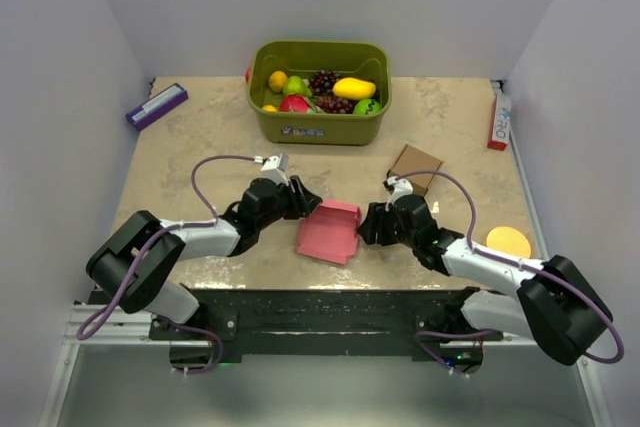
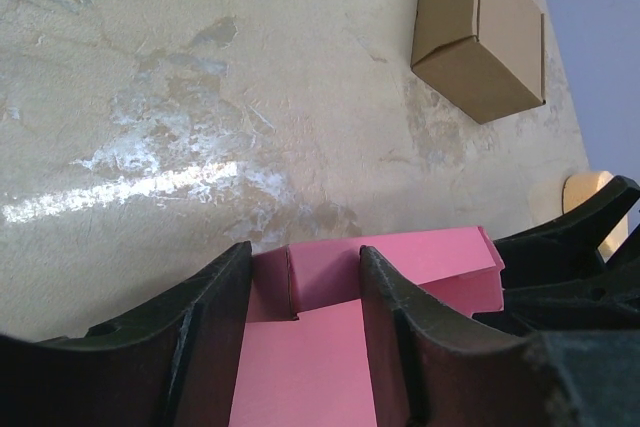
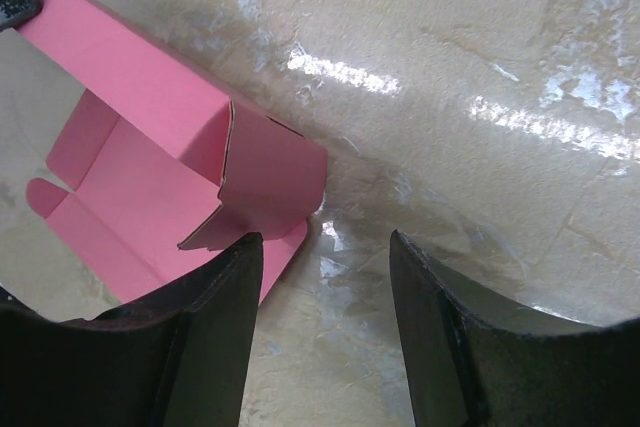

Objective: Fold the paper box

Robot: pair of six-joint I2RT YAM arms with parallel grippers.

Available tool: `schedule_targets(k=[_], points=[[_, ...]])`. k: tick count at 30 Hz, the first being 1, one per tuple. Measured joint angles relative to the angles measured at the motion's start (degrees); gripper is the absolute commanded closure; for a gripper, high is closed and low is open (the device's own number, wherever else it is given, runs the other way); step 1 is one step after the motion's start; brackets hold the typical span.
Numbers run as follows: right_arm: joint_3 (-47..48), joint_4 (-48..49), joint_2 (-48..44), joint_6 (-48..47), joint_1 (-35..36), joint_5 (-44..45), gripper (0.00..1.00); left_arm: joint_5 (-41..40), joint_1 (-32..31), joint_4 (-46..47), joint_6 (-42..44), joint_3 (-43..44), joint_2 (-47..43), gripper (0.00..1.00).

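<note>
On the desk [image 1: 200,137], at its near middle between the two arms: the paper box [image 1: 330,232], pink, partly raised into an open-topped tray with loose flaps at the ends. Inside, as far as the right wrist view reaches, only its own pink walls.

Against its far-left edge, the left end effector [image 1: 303,199], jaws part-way apart, pink card filling the gap between them in the wrist view. Pinched or merely straddled: impossible to tell.

At its right side, the right end effector [image 1: 368,225], jaws apart over bare desk, gripping nothing, one finger [image 3: 200,347] right at the box's near corner.

Just behind the right arm, a closed brown cardboard box [image 1: 415,167], contents hidden.

Farther back, a green bin [image 1: 320,127] holding fruit:
- an orange [image 1: 277,80]
- dark grapes [image 1: 323,80]
- a yellow mango [image 1: 355,88]
- a red apple [image 1: 294,103]
- a green fruit [image 1: 368,106]

Others half buried, hard to name.

At the far left, a purple-and-white carton [image 1: 157,105]; at the right edge, a red-and-white one [image 1: 498,119], its print too small to read. Near the right arm, a yellow disc [image 1: 508,242], partly cut off by the forearm.
</note>
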Motion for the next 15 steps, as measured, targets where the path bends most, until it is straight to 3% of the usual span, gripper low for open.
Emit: schedule_targets(k=[15], points=[[1.44,4.68,5.92,-2.62,2.64,1.44,0.44,0.26,0.04,0.92,0.20,-0.48,-0.02,0.50]])
